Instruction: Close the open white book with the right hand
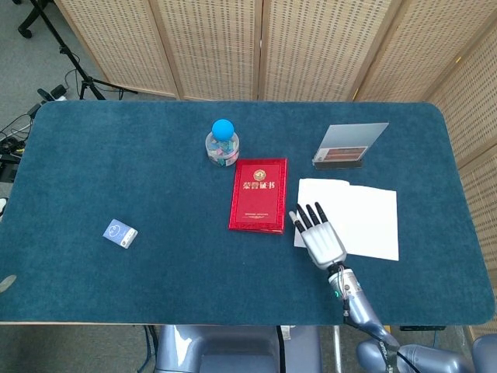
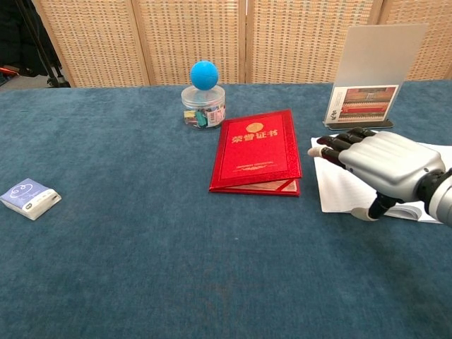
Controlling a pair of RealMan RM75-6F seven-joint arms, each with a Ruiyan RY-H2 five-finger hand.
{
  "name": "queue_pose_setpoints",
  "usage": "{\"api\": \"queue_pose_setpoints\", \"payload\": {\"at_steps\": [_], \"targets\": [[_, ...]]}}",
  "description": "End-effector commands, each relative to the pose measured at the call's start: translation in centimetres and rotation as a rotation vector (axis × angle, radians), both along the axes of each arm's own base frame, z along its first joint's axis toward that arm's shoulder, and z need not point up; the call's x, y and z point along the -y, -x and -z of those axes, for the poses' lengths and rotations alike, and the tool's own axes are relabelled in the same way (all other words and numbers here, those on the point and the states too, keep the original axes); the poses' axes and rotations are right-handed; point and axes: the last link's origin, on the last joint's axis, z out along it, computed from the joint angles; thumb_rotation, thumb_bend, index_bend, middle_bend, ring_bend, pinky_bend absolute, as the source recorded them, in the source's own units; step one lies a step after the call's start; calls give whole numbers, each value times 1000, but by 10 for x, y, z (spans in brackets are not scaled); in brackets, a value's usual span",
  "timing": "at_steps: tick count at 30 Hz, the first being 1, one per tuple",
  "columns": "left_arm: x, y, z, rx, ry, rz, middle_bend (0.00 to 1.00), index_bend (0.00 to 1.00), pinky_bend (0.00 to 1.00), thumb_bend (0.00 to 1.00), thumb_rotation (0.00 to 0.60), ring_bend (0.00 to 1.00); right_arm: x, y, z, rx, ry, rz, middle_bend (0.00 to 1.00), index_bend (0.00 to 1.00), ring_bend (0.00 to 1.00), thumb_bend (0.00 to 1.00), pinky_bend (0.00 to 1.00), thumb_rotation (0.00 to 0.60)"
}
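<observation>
red booklet (image 2: 258, 150) | gold 荣誉证书 on cover; other print too small
</observation>
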Motion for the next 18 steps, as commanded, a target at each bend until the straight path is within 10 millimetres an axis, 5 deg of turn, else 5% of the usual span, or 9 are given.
{"api": "queue_pose_setpoints", "payload": {"at_steps": [1, 18], "targets": [[0, 0, 0, 0, -1, 0, 0, 0, 0, 0, 600, 0, 1, 4, -2, -3, 4, 4, 0, 0, 0, 311, 0, 600], [-1, -1, 4, -16, 7, -4, 0, 0, 0, 0, 600, 0, -5, 33, -11, -31, 18, 12, 0, 0, 0, 260, 0, 600]]}}
